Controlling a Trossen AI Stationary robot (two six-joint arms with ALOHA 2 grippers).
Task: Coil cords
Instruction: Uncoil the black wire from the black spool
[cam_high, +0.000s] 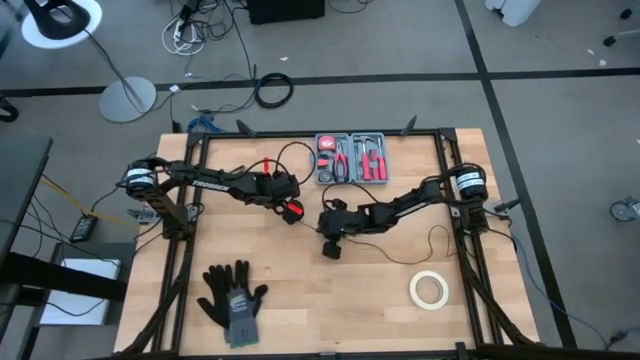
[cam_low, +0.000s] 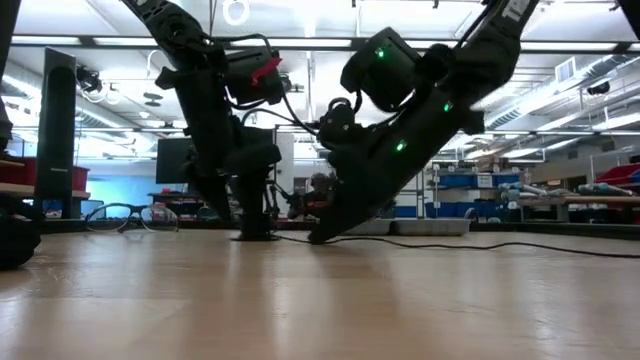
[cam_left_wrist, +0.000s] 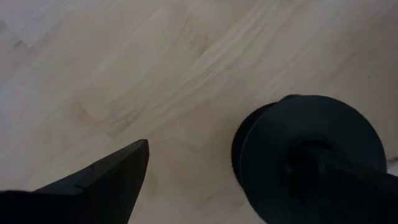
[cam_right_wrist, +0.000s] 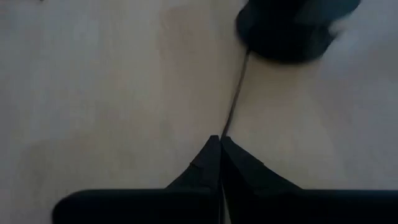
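Note:
The cord is a very thin black wire ending in a round black puck (cam_left_wrist: 298, 137), which lies flat on the wooden table. In the right wrist view the wire (cam_right_wrist: 236, 93) runs from the puck (cam_right_wrist: 283, 31) straight back to my right gripper (cam_right_wrist: 221, 140), which is shut on it at mid-table (cam_high: 328, 245). The rest of the wire (cam_low: 520, 244) trails slack over the table toward the right. My left gripper (cam_left_wrist: 224, 155) stands open, tipped steeply down at the puck (cam_high: 292, 212). One finger (cam_left_wrist: 106, 180) is beside the puck and the other (cam_left_wrist: 348, 180) is over it. My right gripper pinches the thin wire (cam_right_wrist: 225, 130) between its two fingertips, a short way from the puck end. The fingers slant down from the table's right side, their tips at the tabletop (cam_low: 320, 237), and point along the wire. The wire lies on the table ahead of them. My left gripper: whether the finger over the puck touches it, I cannot tell.
A grey tool case (cam_high: 352, 158) sits at the far middle of the table. A white tape roll (cam_high: 428, 289) lies near right and a pair of black gloves (cam_high: 232, 295) near left. A thicker black cable ring (cam_high: 273, 90) lies on the floor beyond the table.

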